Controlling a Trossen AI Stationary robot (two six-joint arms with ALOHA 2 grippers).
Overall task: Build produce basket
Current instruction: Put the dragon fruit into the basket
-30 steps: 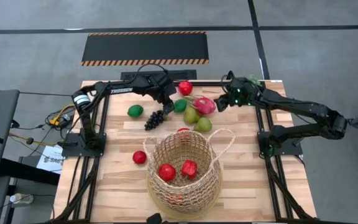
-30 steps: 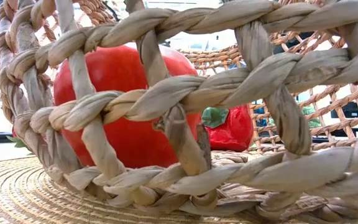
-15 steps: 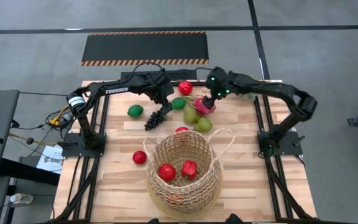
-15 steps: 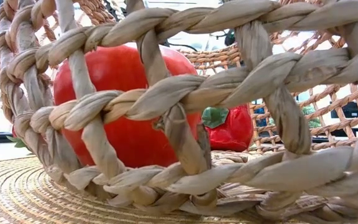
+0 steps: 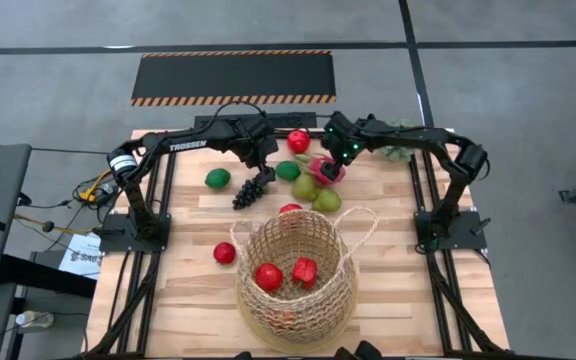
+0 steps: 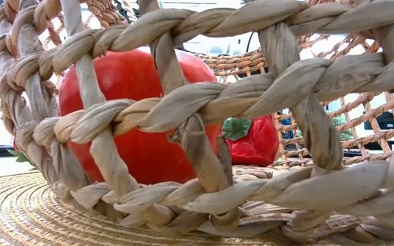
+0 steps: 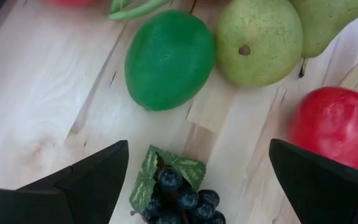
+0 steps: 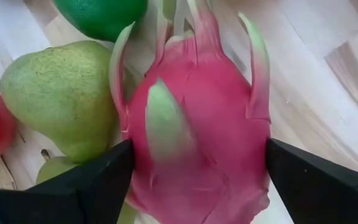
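Right end effector [image 8: 197,180] spread wide, fingers flanking pink dragon fruit [image 8: 197,124] at far side of bench [image 5: 188,290], nothing pinched yet. Left end effector [image 7: 197,186] likewise spread, poised over dark grape bunch [image 7: 179,193], lime [image 7: 169,59] and pear [image 7: 260,40] just beyond. Basket [image 5: 298,262] sits near front, holding two red fruits. Step in hand, likely: right-hand pick-up. Next move calls for squeeze, lift, carry to left end effector.

Two fruits [image 5: 286,274] in basket [image 5: 338,300]; rest behind.
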